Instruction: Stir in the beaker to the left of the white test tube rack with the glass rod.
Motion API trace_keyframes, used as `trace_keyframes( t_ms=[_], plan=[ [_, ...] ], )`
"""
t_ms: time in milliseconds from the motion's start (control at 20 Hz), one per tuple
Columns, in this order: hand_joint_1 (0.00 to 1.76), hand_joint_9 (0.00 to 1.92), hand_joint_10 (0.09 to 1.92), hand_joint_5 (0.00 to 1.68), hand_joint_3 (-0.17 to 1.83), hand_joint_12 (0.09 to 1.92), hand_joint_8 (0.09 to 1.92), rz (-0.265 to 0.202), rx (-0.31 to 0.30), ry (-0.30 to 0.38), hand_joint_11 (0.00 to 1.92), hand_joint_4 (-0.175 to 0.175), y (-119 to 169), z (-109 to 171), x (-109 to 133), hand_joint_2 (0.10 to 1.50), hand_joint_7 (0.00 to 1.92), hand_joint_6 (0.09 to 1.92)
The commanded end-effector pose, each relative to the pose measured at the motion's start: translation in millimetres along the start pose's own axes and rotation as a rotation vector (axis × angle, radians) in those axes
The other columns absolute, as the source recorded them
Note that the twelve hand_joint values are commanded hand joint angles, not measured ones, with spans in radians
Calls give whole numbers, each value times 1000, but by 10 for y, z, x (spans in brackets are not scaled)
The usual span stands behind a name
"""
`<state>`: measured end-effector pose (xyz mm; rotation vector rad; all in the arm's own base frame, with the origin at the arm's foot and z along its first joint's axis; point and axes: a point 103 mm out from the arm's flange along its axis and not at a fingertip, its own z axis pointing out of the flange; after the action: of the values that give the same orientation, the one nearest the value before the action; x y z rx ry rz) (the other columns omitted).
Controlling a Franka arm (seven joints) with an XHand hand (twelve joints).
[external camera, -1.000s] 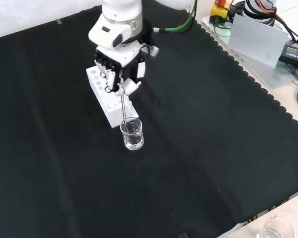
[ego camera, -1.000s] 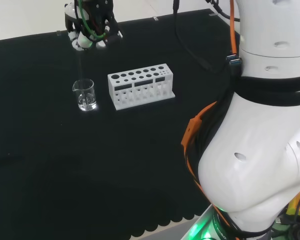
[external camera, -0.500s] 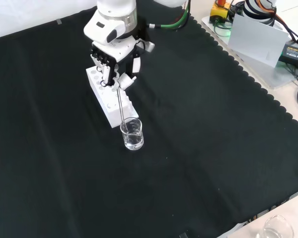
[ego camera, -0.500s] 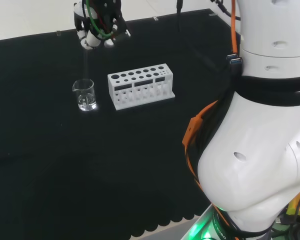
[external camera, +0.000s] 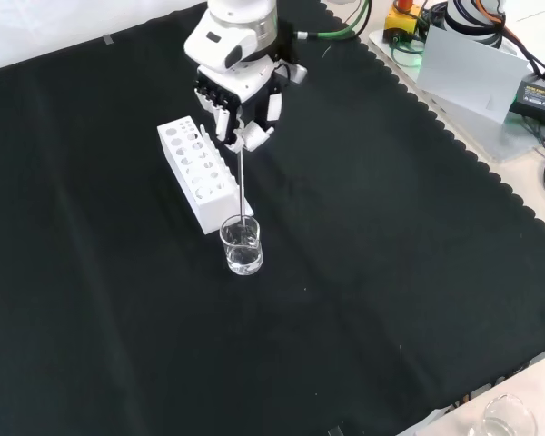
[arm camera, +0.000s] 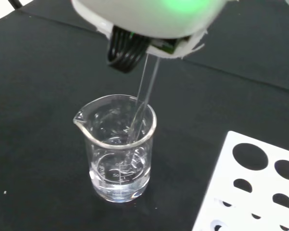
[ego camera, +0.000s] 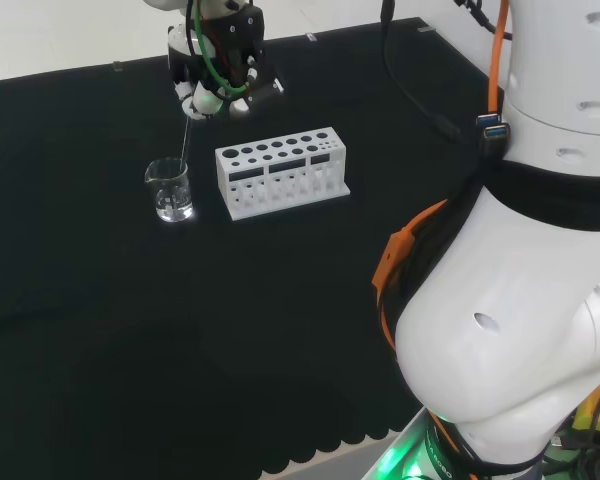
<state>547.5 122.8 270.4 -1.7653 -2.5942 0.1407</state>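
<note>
On the black-clothed tabletop (external camera: 391, 227), the hand (external camera: 241, 95) clamps the thin glass rod (external camera: 242, 182), mid-stir inside the clear glass beaker (external camera: 242, 246); next, circle it gently, clear of the white test tube rack (external camera: 200, 173) at 11 o'clock.

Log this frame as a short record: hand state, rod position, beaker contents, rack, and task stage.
hand: black and white robot hand, fingers curled round the top of the thin clear glass rod
rod position: slanting down from the hand, lower end inside the small clear glass beaker
beaker contents: a shallow layer of clear liquid, seen in the wrist view
rack: white test tube rack beside the beaker, to its right in the head view, its holes looking empty
surface: black cloth
task stage: rod in the beaker, placed for stirring
</note>
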Motion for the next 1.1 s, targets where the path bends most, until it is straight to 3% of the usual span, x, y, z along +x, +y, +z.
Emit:
trace_keyframes(
  t_ms=[50,500,1100],
  plan=[
    [1204,1843,488,1196,831,596,601,-27,-11,4,1769,-175,120,-22,231,603,1622,881],
    [1204,1844,488,1197,831,596,601,-70,-13,-2,1769,-175,289,-75,481,603,1622,880],
    [1205,1843,487,1197,831,597,600,-70,-38,0,1769,-175,245,-181,361,603,1622,880]
  ],
)
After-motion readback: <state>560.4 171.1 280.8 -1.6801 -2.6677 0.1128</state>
